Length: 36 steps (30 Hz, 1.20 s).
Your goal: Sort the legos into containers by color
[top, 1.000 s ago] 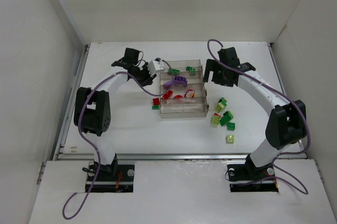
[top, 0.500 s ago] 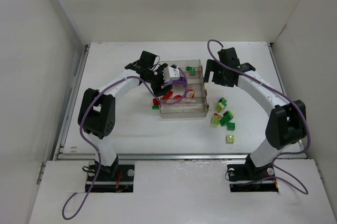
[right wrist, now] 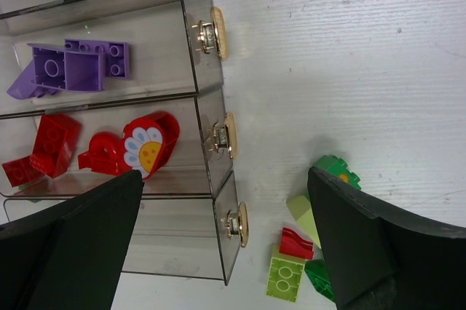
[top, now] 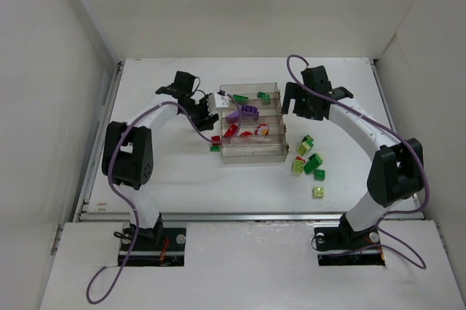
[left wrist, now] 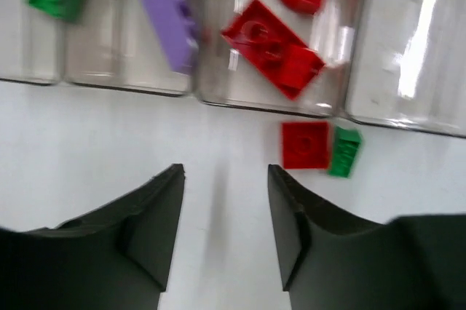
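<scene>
**L arm is nearer the 2 strays at the tray's left end**

Top: red brick (top: 215,140) & green brick (top: 215,148) lie on the table (top: 167,179), just off the tray (top: 251,158), near my left arm (top: 156,113).
L wrist: left fingers (left wrist: 145,230) apart, empty; red brick (left wrist: 305,145) ahead, right of the gap.
R wrist: right fingers (right wrist: 80,244) wide, empty; loose pile (right wrist: 285,279) lies right.

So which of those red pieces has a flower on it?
The curved red piece lying in the tray beside the square red bricks; it alone has a white-and-yellow daisy, the others are plain.
</scene>
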Tool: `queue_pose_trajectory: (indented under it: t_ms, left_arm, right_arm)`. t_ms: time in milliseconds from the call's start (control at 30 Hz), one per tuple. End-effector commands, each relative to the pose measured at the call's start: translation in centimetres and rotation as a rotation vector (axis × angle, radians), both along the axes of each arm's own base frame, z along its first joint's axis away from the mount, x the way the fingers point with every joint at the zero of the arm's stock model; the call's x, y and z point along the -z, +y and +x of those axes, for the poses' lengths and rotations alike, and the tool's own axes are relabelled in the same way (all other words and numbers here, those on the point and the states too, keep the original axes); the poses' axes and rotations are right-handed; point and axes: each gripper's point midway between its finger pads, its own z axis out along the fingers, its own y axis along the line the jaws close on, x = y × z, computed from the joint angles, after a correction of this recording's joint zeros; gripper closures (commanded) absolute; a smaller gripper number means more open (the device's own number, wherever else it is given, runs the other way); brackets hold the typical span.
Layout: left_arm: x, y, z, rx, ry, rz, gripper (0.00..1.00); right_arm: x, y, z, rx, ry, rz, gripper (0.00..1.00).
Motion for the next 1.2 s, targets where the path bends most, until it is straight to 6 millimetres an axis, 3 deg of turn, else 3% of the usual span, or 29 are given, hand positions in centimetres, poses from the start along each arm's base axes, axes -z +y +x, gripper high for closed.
queue_pose_trajectory:
  t_ms: [0, 67, 133, 567, 933, 1167]
  left_arm:
    - [1.0, -0.1, -5.2, 0.223, 0.077, 0.015, 0.53]
    - [2.2, 0.3, -5.9, 0.253, 0.108, 0.040, 0.38]
    - [3.3, 0.7, -6.3, 0.259, 0.136, 0.058, 0.35]
    - [5.9, -0.4, -5.0, 0.213, 0.190, 0.095, 0.32]
    - [5.1, -0.3, -4.6, 0.214, 0.199, 0.060, 0.43]
    - [4.0, -1.1, -3.9, 0.209, 0.188, 0.020, 0.58]
  right_arm:
    - [-1.3, 0.0, 0.5, -0.002, -0.047, 0.021, 0.00]
    - [-0.9, 0.0, 0.5, -0.002, -0.039, 0.018, 0.00]
    - [-0.9, 0.0, 0.5, -0.002, -0.039, 0.018, 0.00]
    - [-0.8, 0.3, 1.2, -0.002, -0.036, 0.017, 0.00]
    - [-0.3, 0.2, 1.1, -0.002, -0.018, 0.011, 0.00]
    - [-0.7, 0.4, 1.5, -0.002, -0.028, 0.015, 0.00]
